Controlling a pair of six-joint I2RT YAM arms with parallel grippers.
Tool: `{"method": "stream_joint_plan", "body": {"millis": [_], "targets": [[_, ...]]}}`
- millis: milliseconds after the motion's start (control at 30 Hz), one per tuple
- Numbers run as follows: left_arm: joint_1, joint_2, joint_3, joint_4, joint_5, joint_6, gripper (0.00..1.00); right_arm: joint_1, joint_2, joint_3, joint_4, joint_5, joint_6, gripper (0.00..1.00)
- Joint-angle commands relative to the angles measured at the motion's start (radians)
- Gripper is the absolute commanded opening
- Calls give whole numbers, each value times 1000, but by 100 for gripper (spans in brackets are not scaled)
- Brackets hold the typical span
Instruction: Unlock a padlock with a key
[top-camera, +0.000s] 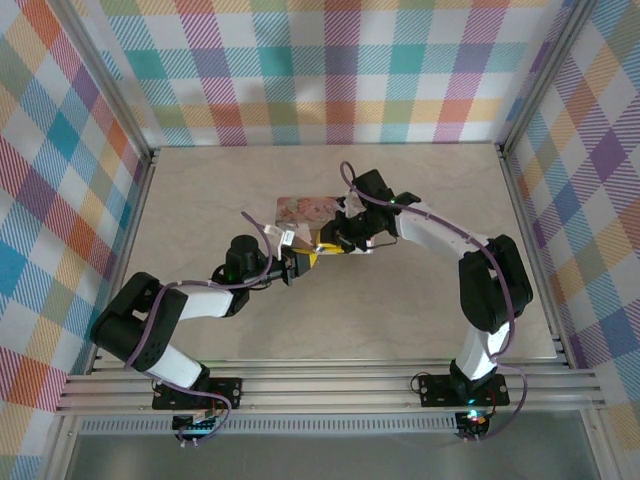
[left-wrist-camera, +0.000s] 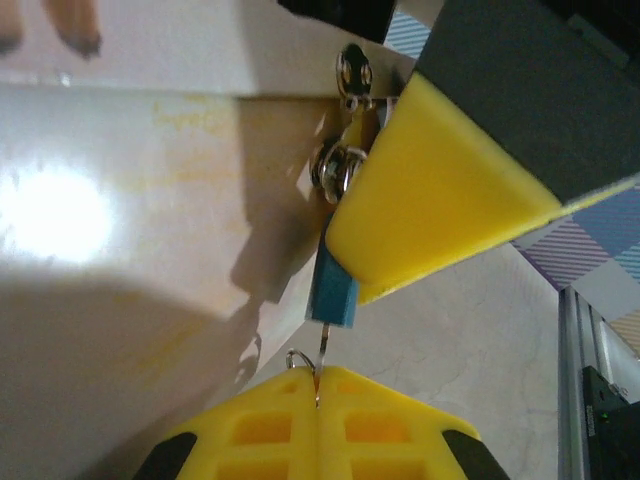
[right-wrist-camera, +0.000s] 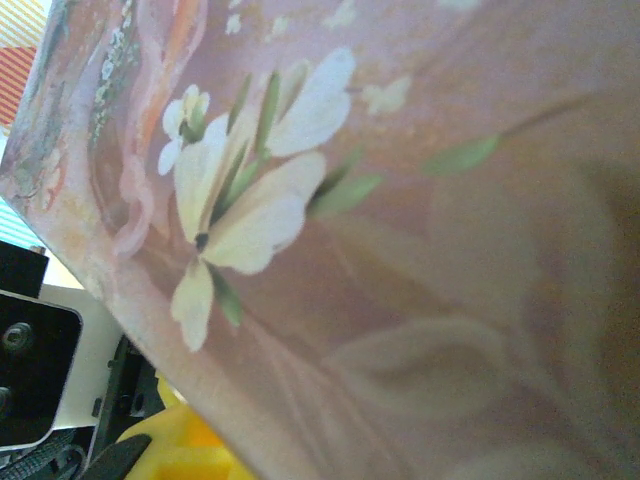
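At the bottom edge of the left wrist view, the left gripper (left-wrist-camera: 318, 392) has its two yellow fingertips pressed together, pinching the key (left-wrist-camera: 321, 352). Little more than a thin dark sliver and part of a small ring shows above the pads. The key's tip meets the underside of the padlock (left-wrist-camera: 333, 292) near the frame's centre. Whether it sits fully in the keyway is hard to make out.

The padlock's blue body is half covered by a yellow finger (left-wrist-camera: 440, 190) of the right gripper. Its silvery shackle (left-wrist-camera: 335, 168) pokes out above, blurred. The right gripper seems clamped on the padlock, though its second finger is hidden behind it.

In the top view, the left arm folds from its base at lower left out to an elbow. It then runs right, well above the table (top-camera: 200, 200), to the left gripper (top-camera: 308, 258) at centre. The right arm rises from lower right, bends, and reaches up-left. Its wrist turns down so that the right gripper (top-camera: 338, 241) faces the left one; padlock and key are too small to tell there.

Just beyond lies the pink illustrated tin (top-camera: 305, 209). Its flowered surface (right-wrist-camera: 400, 250) looms close and soft in the right wrist view.
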Motion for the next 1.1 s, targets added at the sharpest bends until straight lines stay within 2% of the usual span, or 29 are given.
{"method": "stream_joint_plan", "body": {"millis": [0,267,433,633,933,1067], "targets": [[1,44,51,64,-19,-44,0,13,5,-53,67,-61,3,0],[-11,98,-10,81,-87,-67,0,23,32,-181,215,28,66,0],[-22,149,-61,119,-71,-38,0,51,50,-243,314,66,134,0],[-27,214,-101,177,-58,-30,0,83,66,-271,343,146,175,3],[-29,298,-133,251,-79,-30,0,94,44,-322,370,240,236,31],[-29,306,-134,259,-92,-32,0,98,5,-346,383,282,260,48]]}}
